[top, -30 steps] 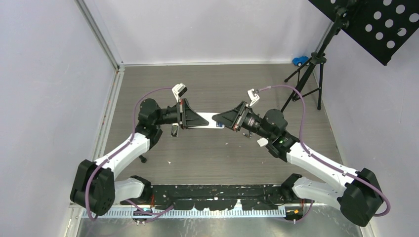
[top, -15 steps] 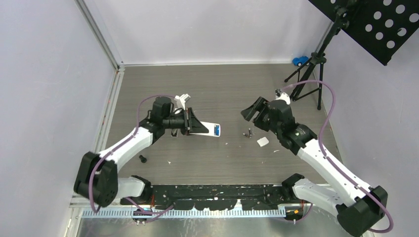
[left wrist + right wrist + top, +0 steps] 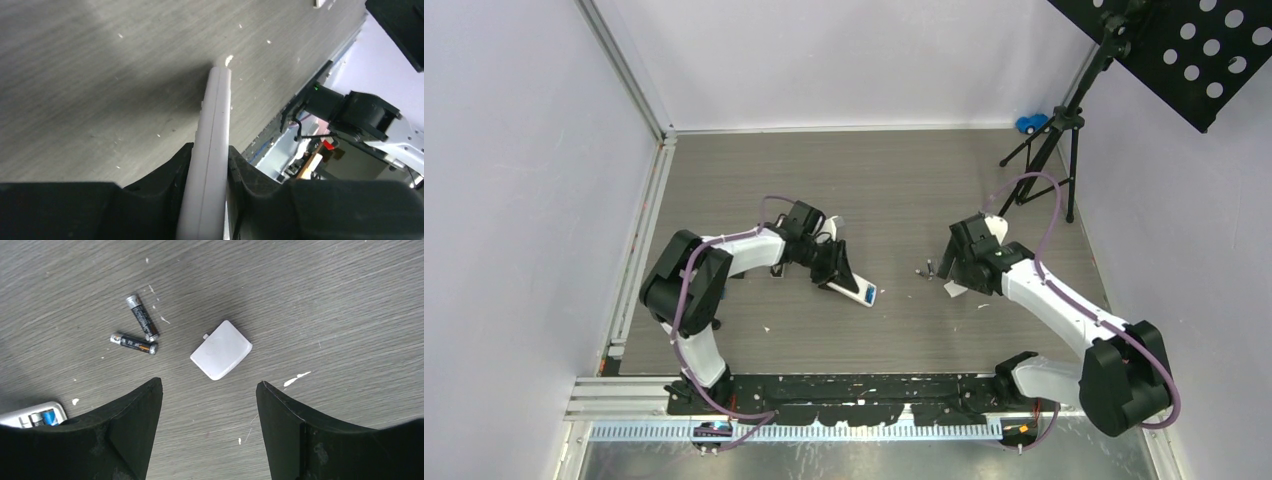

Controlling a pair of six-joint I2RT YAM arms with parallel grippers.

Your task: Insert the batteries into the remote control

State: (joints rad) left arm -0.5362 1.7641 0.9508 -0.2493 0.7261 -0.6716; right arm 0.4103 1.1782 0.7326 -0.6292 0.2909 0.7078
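Note:
My left gripper [image 3: 836, 272] is shut on a white remote control [image 3: 858, 292], which lies slanted on the table with its blue-marked end toward the near right. In the left wrist view the remote [image 3: 216, 115] stands edge-on between my fingers [image 3: 167, 172], its tip touching the table. Two batteries [image 3: 142, 317] [image 3: 134, 343], dark with silvery ends, lie loose on the table; in the top view they [image 3: 924, 268] are just left of my right gripper [image 3: 946, 268]. That gripper [image 3: 210, 390] is open and empty above a small white battery cover [image 3: 221, 350].
The remote's open end [image 3: 34, 416] shows at the lower left of the right wrist view. A black music stand [image 3: 1064, 130] rises at the back right, with a blue toy [image 3: 1029, 123] by the back wall. White specks dot the table.
My left arm has swung the remote down and toward the near right until it rests on the table. My right arm has drawn in and lowered over the batteries and cover.

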